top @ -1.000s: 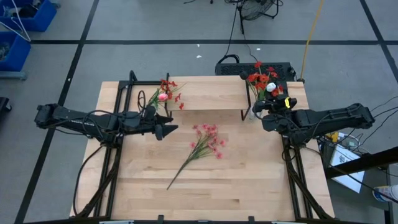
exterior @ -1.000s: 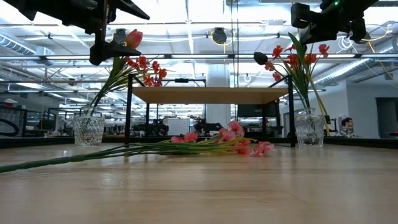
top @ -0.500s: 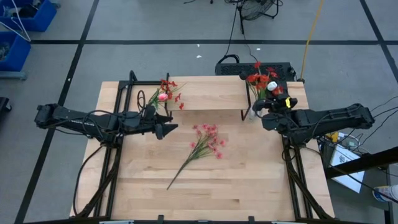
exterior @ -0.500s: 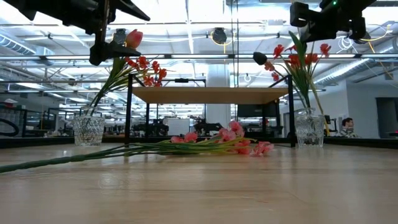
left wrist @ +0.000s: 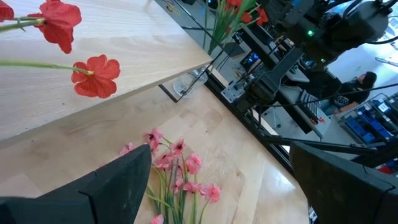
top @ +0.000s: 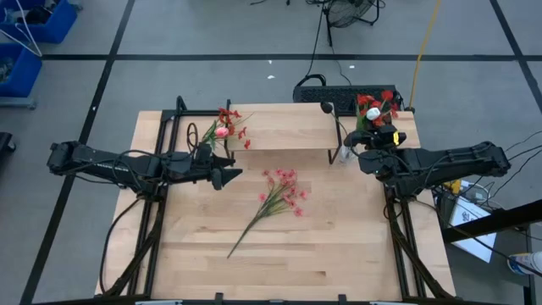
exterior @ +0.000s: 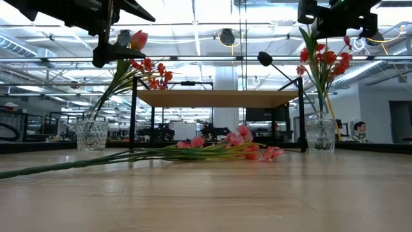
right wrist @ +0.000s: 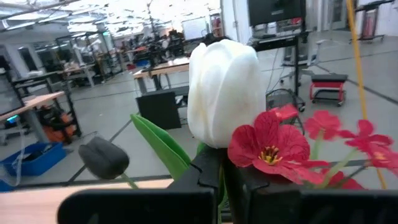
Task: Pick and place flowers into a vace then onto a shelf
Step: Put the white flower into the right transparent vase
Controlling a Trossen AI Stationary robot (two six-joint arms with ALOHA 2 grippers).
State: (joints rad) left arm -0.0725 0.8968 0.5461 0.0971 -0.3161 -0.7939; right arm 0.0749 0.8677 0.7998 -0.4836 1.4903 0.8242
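Note:
A bunch of flowers with red blossoms and a white tulip bud (top: 371, 113) stands in a clear glass vase (exterior: 320, 133) on the table, by the shelf's (top: 279, 127) right legs. My right gripper (top: 360, 140) is shut on this bunch. A second vase (exterior: 92, 134) by the shelf's left legs holds red sprays and a pink bud (exterior: 138, 40). A pink spray (top: 275, 199) lies flat on the tabletop. My left gripper (top: 233, 176) hovers open, left of that spray, holding nothing. My right gripper pinches the green stems (right wrist: 221, 177) between its two fingers, just below the white tulip bud (right wrist: 224, 93). It comes in level from the table's right side, fingers across the stems. The bunch stands nearly upright, its lower ends in the vase (top: 343, 155) on the table.
A dark bud (exterior: 264, 59) on a thin stem leans out of the right vase toward the shelf. The shelf's black legs (exterior: 132, 116) stand between the two vases. Open tabletop (top: 339, 246) lies on the near side of the pink spray.
My right gripper has swung the top of the bunch toward the table's right and far edge. The red blossoms and white bud, which leaned toward the shelf, now stand nearly upright over the vase. The dark bud has stayed leaning toward the shelf.

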